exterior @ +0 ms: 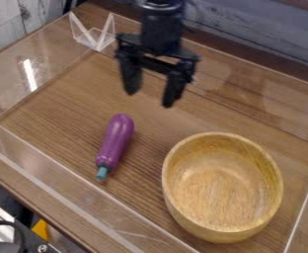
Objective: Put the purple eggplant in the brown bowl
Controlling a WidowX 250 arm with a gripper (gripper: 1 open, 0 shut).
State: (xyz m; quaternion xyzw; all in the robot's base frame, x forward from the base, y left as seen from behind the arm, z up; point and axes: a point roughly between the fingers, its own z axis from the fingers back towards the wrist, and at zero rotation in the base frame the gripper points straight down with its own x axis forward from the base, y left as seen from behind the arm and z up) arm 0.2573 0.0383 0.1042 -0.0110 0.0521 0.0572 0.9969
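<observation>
1. Lying left of centre in the lower half of the frame, the purple eggplant (115, 141) rests alone on the wooden table (64, 117), long axis running nearly up the frame, blue-teal stem tip (102, 172) toward the bottom edge. Surface glossy. Probably a light, fairly stiff toy; not likely fragile, but smooth and rounded, so it may roll or slip if pinched off-centre.

2. Best hold, in my judgement: across the narrow width, at the thick middle or slightly toward the upper, blunt end. The stem tip looks too slim for a sure grip. Fingers would want to straddle the long sides, one left, one right, and come down low enough to pass the widest part.

3. Upper middle of the frame: the gripper (151, 86), dark, slightly blurred, above and a little right of the eggplant. Fingers spread wide, nothing between them. Next move calls for a shift leftward and down the frame, then a descent.

4. Lower right of the frame: the brown bowl (180, 158), round, light wood, thick rim, mouth up. Nothing seen inside. Much wider than the eggplant, so the drop should be forgiving; main risk is the eggplant catching the rim if carried too low.
</observation>
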